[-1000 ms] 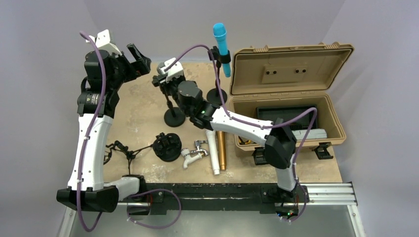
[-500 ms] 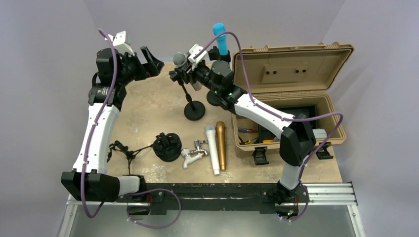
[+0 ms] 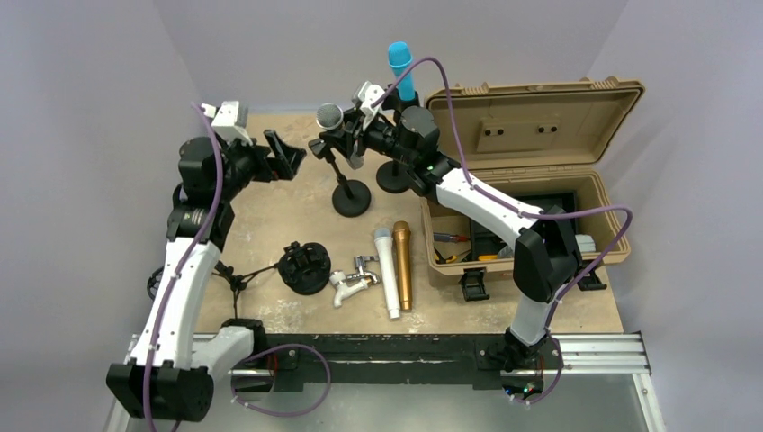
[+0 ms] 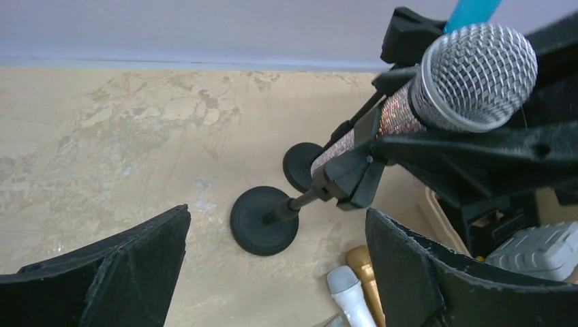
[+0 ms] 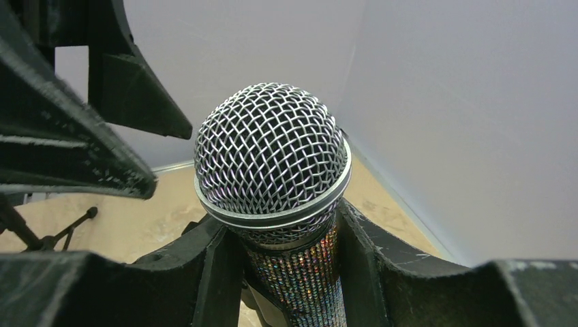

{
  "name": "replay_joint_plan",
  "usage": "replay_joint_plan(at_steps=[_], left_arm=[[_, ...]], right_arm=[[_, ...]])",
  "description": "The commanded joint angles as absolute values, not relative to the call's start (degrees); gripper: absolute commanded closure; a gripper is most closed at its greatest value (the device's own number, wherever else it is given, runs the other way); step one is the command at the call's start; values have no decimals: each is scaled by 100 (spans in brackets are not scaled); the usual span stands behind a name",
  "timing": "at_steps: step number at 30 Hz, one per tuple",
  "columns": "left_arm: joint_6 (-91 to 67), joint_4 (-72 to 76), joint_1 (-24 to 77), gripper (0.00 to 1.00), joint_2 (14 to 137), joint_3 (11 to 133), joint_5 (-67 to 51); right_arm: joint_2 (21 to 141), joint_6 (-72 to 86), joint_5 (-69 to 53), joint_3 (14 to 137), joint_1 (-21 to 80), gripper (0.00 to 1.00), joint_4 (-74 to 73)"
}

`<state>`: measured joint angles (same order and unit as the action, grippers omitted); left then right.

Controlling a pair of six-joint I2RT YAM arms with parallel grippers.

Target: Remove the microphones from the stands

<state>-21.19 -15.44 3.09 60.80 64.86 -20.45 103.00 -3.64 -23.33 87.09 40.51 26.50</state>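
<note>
Counting it all up: four mics and two stands here. The one that matters is the microphone (image 5: 272, 157) with the silver mesh head and glittery body. It sits in the clip of the stand (image 4: 264, 221), upper middle of the top view, head pointing toward the upper left. That stand's round base is tilted and held up off the surface and its pole leans.

The right gripper (image 3: 349, 137) has its jaws clenched on the microphone's glittery body just under the mesh head. The wrist view shows a finger pressed on each side. The left gripper (image 3: 288, 157) hangs just left of it with jaws spread wide and nothing between them, and its wrist camera looks right at the microphone and the stand.

The second stand (image 3: 393, 177) is just behind and right of the first. It holds the blue mic (image 3: 402, 67), which stands upright at the top of the frame.

The other two lie side by side mid-frame, touching or close to it: a white mic (image 3: 387, 270) and a gold mic (image 3: 402, 265).

Other stuff:
- one tan case (image 3: 531, 99) on the right, lid up, with things inside I can't make out
- one black round part (image 3: 304, 267)
- one white fitting (image 3: 349, 285) just beside it
- one black tripod (image 3: 225, 272) off to the left
</note>
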Motion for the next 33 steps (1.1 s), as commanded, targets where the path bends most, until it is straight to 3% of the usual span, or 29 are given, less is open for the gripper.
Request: replay_joint_plan(at_steps=[1, 3, 8, 11, 18, 33], left_arm=[[-1320, -480, 385, 4, 5483, 5835, -2132], [-1225, -337, 436, 4, 5491, 5726, -2418], [-831, -996, 439, 20, 5904, 6376, -3651], [-746, -928, 439, 19, 6009, 6414, -4084], [-583, -698, 439, 24, 5826, 6109, -3880], [-658, -677, 439, 23, 6953, 6643, -4083]], right_arm=[[10312, 37, -2978, 8959, 4065, 85, 2857], [10302, 171, -3037, 9038, 4069, 85, 2790], [10280, 284, -3098, 9095, 4065, 85, 2771], [10341, 355, -3203, 9141, 4064, 85, 2755], [10436, 413, -3001, 9173, 4069, 80, 2735], [10623, 529, -3001, 9354, 4068, 75, 2653]])
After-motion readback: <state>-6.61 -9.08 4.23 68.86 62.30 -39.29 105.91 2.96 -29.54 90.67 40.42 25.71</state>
